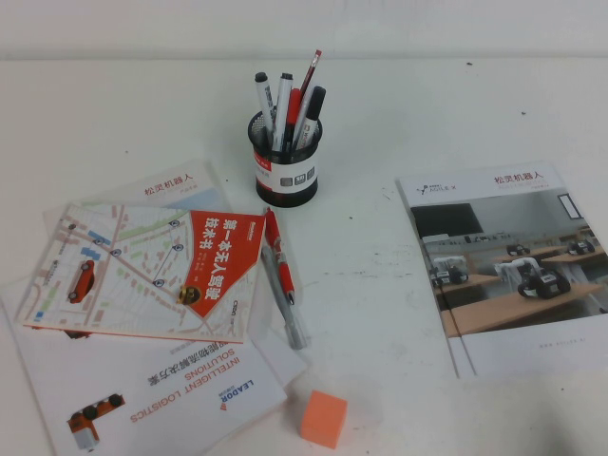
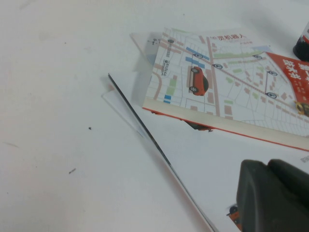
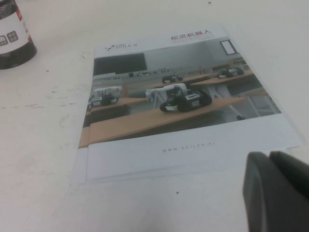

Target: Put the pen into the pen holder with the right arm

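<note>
Pen (image 1: 279,271) lies flat on table (image 1: 380,313), near pen holder (image 1: 285,161). My right gripper (image 3: 268,159) closed, empty, in front of brochure (image 3: 178,96). Left gripper (image 2: 267,166) parked; fingers shut.

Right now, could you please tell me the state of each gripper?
Left gripper: shut, empty, above the brochures.
Right gripper: shut, empty, in front of the AgileX brochure.

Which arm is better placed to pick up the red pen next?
Neither clearly: the pen lies centrally. Left gripper hovers over leaflets, right gripper, shut, in front of the brochure.
</note>
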Controlling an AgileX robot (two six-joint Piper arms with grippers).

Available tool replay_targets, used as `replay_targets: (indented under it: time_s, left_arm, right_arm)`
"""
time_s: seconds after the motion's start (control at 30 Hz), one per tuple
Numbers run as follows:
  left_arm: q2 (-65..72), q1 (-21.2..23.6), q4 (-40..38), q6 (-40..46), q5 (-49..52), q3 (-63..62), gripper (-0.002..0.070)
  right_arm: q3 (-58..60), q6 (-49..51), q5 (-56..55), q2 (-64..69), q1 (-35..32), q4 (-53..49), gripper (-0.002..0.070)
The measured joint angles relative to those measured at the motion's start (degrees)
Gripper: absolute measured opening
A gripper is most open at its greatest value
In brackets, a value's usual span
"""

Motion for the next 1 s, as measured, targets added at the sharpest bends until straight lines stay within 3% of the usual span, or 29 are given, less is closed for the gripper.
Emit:
replay_targets:
  time_s: [0.23, 0.33, 0.5, 0.57, 1.0]
  left_arm:
    - [0.00, 0.00, 0.00, 0.00, 0.00, 0.00, -0.0003]
    - [0.00, 0.00, 0.00, 0.00, 0.00, 0.00, -0.0003]
    - [0.00, 0.00, 0.00, 0.00, 0.00, 0.00, -0.0003]
    - [0.00, 0.00, 0.00, 0.00, 0.00, 0.00, -0.0003]
    - [0.00, 0.00, -0.22, 0.00, 0.00, 0.00, -0.0002]
  right_arm:
    - [0.00, 0.00, -0.97, 0.00, 0.00, 5.62, -0.0020]
    - [0.00, 0.00, -3.54, 0.00, 0.00, 16.07, -0.0020]
    - [0.00, 0.00, -7.38, 0.00, 0.00, 44.50, -0.0020]
    - [0.00, 0.00, -8.00, 0.00, 0.00, 50.35, -0.0020]
    - [-0.11, 0.00, -2.22, 0.12, 0.00, 54.74, -0.0020]
